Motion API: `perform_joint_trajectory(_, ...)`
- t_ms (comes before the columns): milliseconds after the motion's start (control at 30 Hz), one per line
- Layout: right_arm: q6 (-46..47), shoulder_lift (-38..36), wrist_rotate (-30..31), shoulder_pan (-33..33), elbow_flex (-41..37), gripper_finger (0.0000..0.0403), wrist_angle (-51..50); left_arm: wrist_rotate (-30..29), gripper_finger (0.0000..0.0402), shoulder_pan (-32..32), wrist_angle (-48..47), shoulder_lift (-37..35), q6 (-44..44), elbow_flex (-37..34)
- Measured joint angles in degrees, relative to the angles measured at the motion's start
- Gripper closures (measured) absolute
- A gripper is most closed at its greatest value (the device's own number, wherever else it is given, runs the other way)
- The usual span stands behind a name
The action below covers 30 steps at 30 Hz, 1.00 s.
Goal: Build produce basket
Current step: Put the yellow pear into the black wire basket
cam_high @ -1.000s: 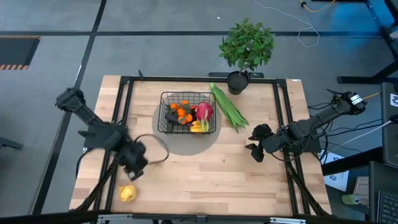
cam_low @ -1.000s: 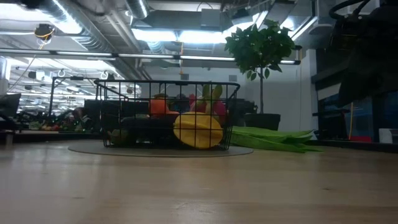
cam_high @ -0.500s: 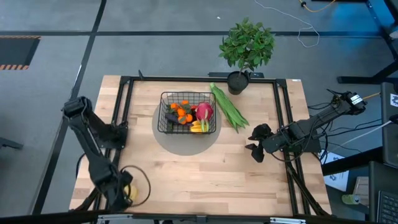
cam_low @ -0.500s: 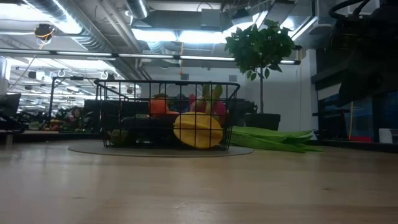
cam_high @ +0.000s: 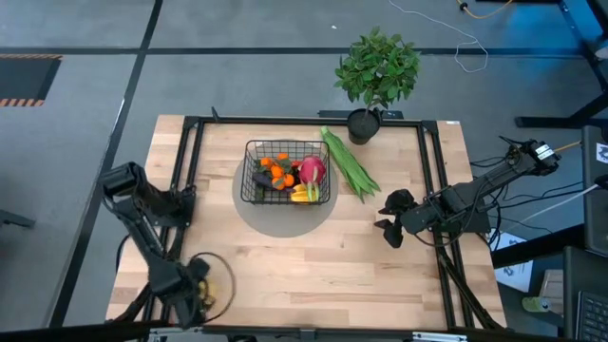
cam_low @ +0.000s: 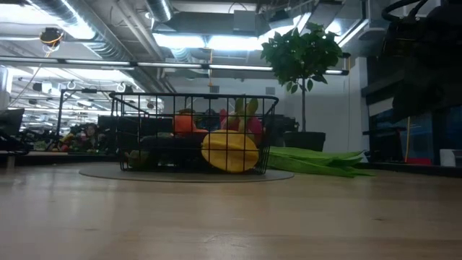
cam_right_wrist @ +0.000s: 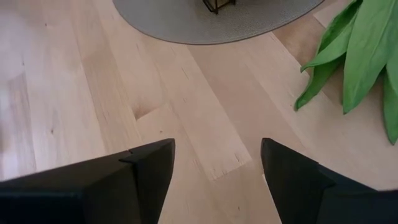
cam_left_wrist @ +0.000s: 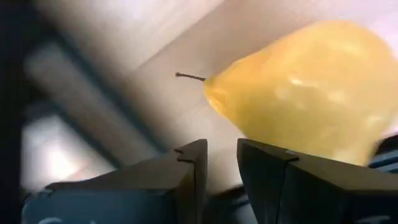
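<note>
Left claw [cam_left_wrist: 217, 163] narrowly parted, beside yellow fruit [cam_left_wrist: 305, 93]
</note>
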Motion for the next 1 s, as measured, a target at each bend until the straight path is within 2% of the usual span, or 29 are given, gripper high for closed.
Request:
perform_joint_trajectory(100, -0.02, 0.00, 0.00, 0.00, 0.00, 0.0176, 0.05, -8.79, 0.0325, 2.89, 1.97, -0.24, 3.83, 0.02)
perform_joint_trajectory(167, -0.36, 0.00, 0.00, -0.01, 0.00, 0.0176, 0.09, -12.29, 0.0325, 5.02, 3.34, -0.32, 8.05, 0.03)
perform_joint_trajectory(233, -1.21, 0.00, 0.00, 0.00, 0.00, 0.0176, 0.24, -12.66, 0.0325, 6.80, 3.56, -0.32, 11.35, 0.03)
perform_joint_trajectory(433, -1.52, 0.00, 0.00, 0.00, 0.00, 0.0176, 0.28, -7.85, 0.0325, 10.33, 6.46, -0.32, 16.05, 0.03)
perform_joint_trajectory(500, -1.78, 0.00, 0.00, -0.01, 0.00, 0.0176, 0.28, -9.81, 0.0325, 10.83, 10.50, -0.32, 19.92, 0.03)
perform_joint_trajectory(667, -2.69, 0.00, 0.02, 0.00, 0.00, 0.0176, 0.50, -19.11, 0.0325, 12.47, 25.35, -0.32, 34.62, 0.03)
perform_joint_trajectory(767, -2.85, 0.00, 0.01, -0.02, 0.00, 0.0176, 0.55, -22.24, 0.0325, 14.16, 33.99, -0.32, 41.22, 0.03)
perform_joint_trajectory(900, -2.89, 0.00, 0.01, -0.01, 0.00, 0.0176, 0.55, -21.44, 0.0325, 16.27, 43.50, 2.27, 46.15, 0.19)
perform_joint_trajectory(1000, -3.06, 0.00, 0.00, 0.00, 0.00, 0.0176, 0.55, -18.46, 0.0325, 17.59, 46.56, 6.50, 47.56, 0.19)
